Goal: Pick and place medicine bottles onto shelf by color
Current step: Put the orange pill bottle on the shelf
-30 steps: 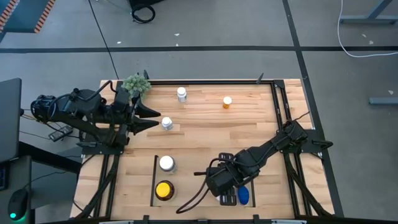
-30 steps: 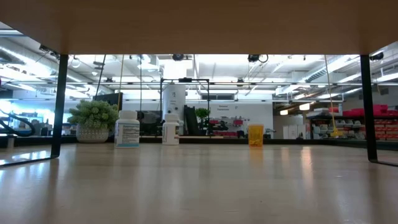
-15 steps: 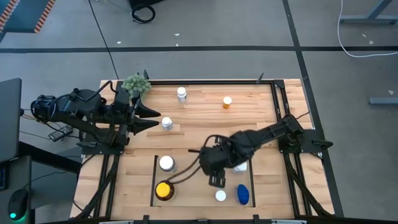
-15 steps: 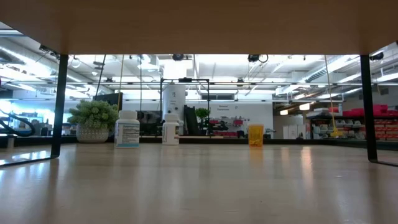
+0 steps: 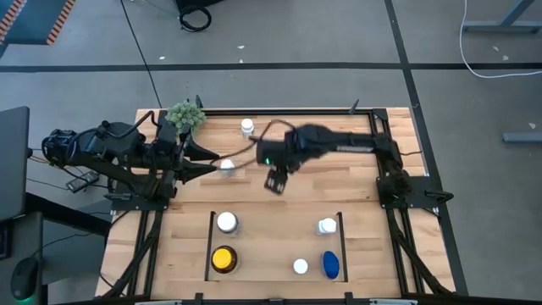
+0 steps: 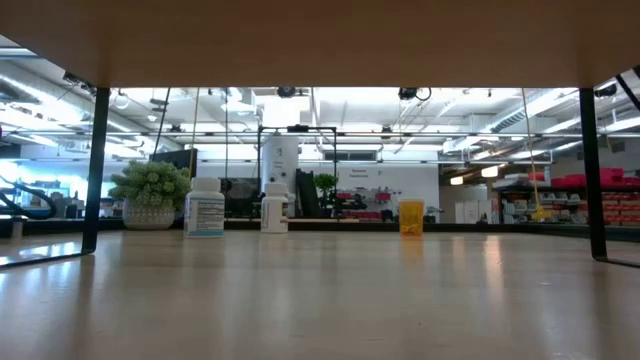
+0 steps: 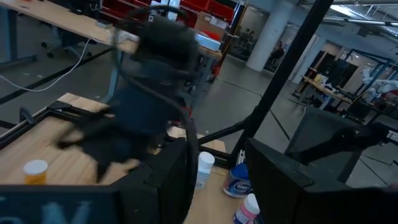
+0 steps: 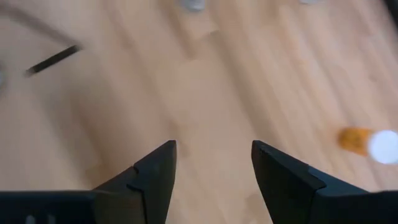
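The right gripper [image 5: 275,181] hung over bare wood near the middle of the table [image 5: 288,203], its arm reaching in from the right side. In the right wrist view its two dark fingers [image 8: 155,168] stood apart with plain wood showing between them, so it was open and held nothing. A small orange bottle [image 8: 367,141] lay off to one side of those fingers in that view, and the high view hid it under the right arm.

The shelf [image 5: 275,247], the bay between thin black rails at the near edge of the table, lay well apart from the right gripper, toward the front. In it stood a white-capped bottle [image 5: 226,222] with a yellow-capped bottle [image 5: 223,258] just in front of it on the left side, and on the right side another white bottle [image 5: 328,226], a small white one [image 5: 301,267] and a blue bottle [image 5: 330,264].

To the right gripper's left, a white bottle [image 5: 227,167] stood close at the tips of the left gripper [image 5: 207,159], which pointed in from the table's left edge. In the left wrist view its fingers [image 7: 165,180] stood apart, open and empty. One more white bottle [image 5: 246,127] stood near the far edge, beyond the right gripper, and a green plant ball [image 5: 185,114] sat at the far left corner.
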Available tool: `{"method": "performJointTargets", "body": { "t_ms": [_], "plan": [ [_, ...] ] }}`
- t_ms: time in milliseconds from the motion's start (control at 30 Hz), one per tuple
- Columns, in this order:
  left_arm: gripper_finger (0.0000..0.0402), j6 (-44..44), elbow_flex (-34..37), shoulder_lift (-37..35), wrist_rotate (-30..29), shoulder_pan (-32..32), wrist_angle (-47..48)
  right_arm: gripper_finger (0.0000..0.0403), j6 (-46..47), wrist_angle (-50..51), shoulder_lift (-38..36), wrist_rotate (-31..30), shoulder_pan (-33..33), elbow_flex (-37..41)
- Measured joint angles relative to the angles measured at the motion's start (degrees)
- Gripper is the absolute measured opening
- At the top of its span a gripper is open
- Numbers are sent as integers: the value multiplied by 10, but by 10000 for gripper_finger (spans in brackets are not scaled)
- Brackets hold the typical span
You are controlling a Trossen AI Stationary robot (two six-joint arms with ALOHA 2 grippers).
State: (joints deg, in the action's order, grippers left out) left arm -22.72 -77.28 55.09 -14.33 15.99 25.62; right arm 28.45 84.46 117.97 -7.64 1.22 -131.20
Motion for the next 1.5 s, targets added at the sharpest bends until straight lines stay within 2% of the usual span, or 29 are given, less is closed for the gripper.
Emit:
{"method": "performJointTargets", "body": {
  "t_ms": [167,300,533,767,1033,1233,1500],
  "plan": [
    [172,0,0,-1,0,0,8,216,-12,32,0,0,-80,27],
    [172,-5,0,-6,1,0,35,216,-27,55,0,3,-120,78],
    [172,-19,0,-9,0,8,55,216,-131,38,-5,7,-138,173],
    [172,-22,0,-7,-1,12,63,216,-246,-64,-34,25,-142,261],
    [172,-22,0,-7,-87,4,60,216,-379,-201,-152,15,-168,421],
    [172,-30,0,-7,-185,-28,46,216,-393,-260,-236,29,-238,527],
    [172,-23,0,-7,-191,-88,38,223,-438,-319,-258,83,-298,566]
  ]
}}
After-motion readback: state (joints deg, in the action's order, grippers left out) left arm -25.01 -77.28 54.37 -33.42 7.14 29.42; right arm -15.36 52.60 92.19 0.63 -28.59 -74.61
